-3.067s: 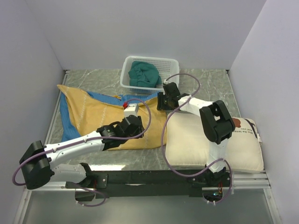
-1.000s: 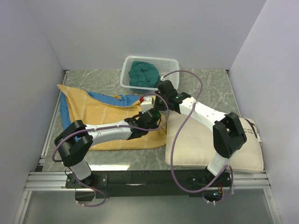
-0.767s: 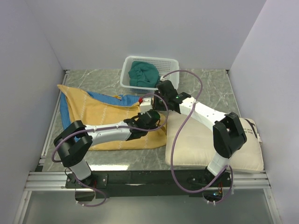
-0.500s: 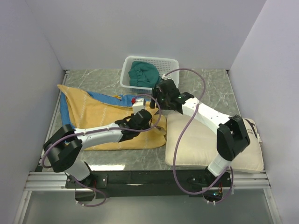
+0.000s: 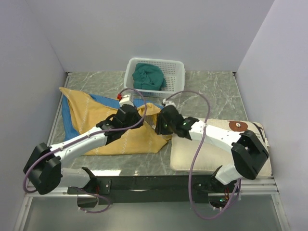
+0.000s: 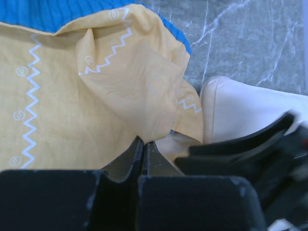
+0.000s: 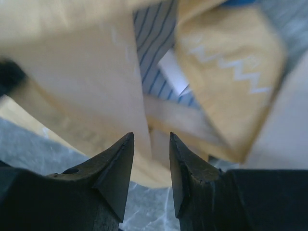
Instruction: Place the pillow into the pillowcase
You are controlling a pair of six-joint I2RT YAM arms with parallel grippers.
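pillow [image 5: 214, 158] lying left-right, bear end right, pillowcase [image 5: 91, 118] spread at its left

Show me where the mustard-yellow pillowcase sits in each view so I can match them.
Top external: the mustard-yellow fabric pillowcase lies left of centre.
Left wrist: it fills the left and centre.
Right wrist: blurred, it spans the top.
Shared landmark: its white zigzag stitching, which is faint from above.

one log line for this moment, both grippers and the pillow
left gripper: shut on pillowcase edge | right gripper: partly open, by pillowcase | pillow: outside pillowcase
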